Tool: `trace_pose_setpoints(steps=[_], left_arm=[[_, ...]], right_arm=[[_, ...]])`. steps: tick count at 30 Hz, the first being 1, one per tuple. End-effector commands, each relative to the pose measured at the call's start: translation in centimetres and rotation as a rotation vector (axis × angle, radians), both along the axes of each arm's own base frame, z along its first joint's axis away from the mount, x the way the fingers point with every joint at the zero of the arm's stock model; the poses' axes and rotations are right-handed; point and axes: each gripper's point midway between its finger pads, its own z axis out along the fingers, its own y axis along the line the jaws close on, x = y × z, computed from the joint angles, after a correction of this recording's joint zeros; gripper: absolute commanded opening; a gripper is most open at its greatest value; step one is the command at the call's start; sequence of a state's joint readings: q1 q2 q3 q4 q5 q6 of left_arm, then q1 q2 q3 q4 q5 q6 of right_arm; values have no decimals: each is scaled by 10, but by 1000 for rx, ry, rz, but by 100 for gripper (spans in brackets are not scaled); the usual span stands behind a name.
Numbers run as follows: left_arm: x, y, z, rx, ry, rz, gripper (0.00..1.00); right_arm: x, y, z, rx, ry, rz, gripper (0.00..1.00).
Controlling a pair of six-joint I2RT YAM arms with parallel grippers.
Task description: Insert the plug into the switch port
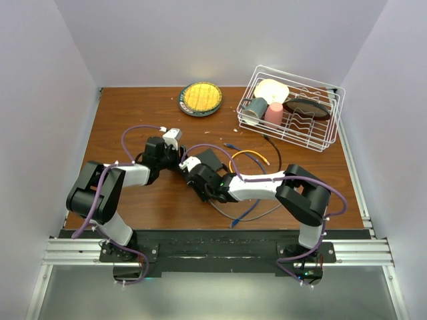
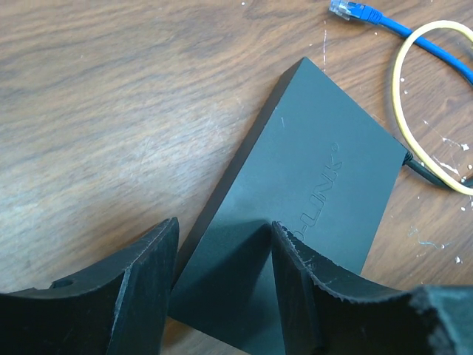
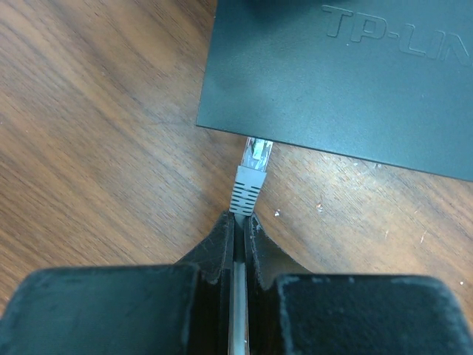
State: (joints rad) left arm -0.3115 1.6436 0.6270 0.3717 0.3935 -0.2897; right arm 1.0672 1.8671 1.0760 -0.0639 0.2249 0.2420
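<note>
My right gripper (image 3: pixel 239 222) is closest, its two fingers shut tight on the grey cable just behind the plug (image 3: pixel 250 176). The plug points straight at the long edge of the black switch (image 3: pixel 347 81). Its clear tip meets that edge near a corner, but the switch port itself is tucked under the lid's rim and I cannot see it.

My left gripper (image 2: pixel 223 229) has its jaws standing apart over another corner of the switch. One finger is beside the box's edge and the other is above its top. I cannot tell whether either touches it.

One white wire rack (image 1: pixel 331 113) sits at the far right of the table (image 1: pixel 167 207) and holds four things: a cream dish (image 1: pixel 271 90), a grey cup (image 1: pixel 253 110) on its side, a pink cup (image 1: pixel 273 115) and a dark oval dish (image 1: pixel 307 108). One round plate (image 1: pixel 200 99) with a yellow centre lies left of the rack.

Beside the switch lie one blue cable (image 2: pixel 414 33) with a free plug end and one yellow cable (image 2: pixel 403 111) in a loop.
</note>
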Motion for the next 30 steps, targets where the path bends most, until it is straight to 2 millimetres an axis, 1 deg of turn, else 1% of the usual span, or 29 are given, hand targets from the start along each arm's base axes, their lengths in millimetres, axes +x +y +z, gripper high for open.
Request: trace_pose_setpoints(steps=[1,5,7,8,11,14,17,19,21,23,24,25,27,30], left_arm=[[-130,-58,-25,-141,435,-327,52],[-137,-59,-28,-129,460,-330,45],[-139,-57,-32,-112,477,-313,39],[-140,-55,-33,-107,484,-302,38],[-141,-50,-37,-86,498,-265,37],[-146,-46,-41,-78,514,-241,37],[-152,-43,-44,-79,537,-224,37],[-154,-42,-45,-79,546,-218,35],[-156,-41,-47,-77,557,-211,32],[-159,-40,-49,-73,568,-203,29],[-159,-39,-48,-72,568,-197,28],[-160,-39,-49,-69,571,-194,26],[-161,-39,-49,-69,574,-189,25],[-164,-39,-50,-67,581,-192,22]], right_arm=[[52,-9,-21,-1,-96,-123,0],[56,-8,-16,7,-105,-146,0],[58,-9,-13,6,-109,-157,0],[59,-10,-13,3,-111,-160,0],[58,-14,-11,-3,-113,-173,0],[61,-22,-12,5,-108,-212,0],[62,-25,-15,22,-101,-220,0],[65,-24,-14,30,-113,-222,0],[68,-22,-8,52,-128,-226,0],[68,-24,-6,61,-139,-229,0],[70,-21,4,90,-158,-228,0],[70,-24,4,91,-162,-232,0],[71,-24,11,109,-181,-231,0],[73,-25,17,120,-201,-221,0]])
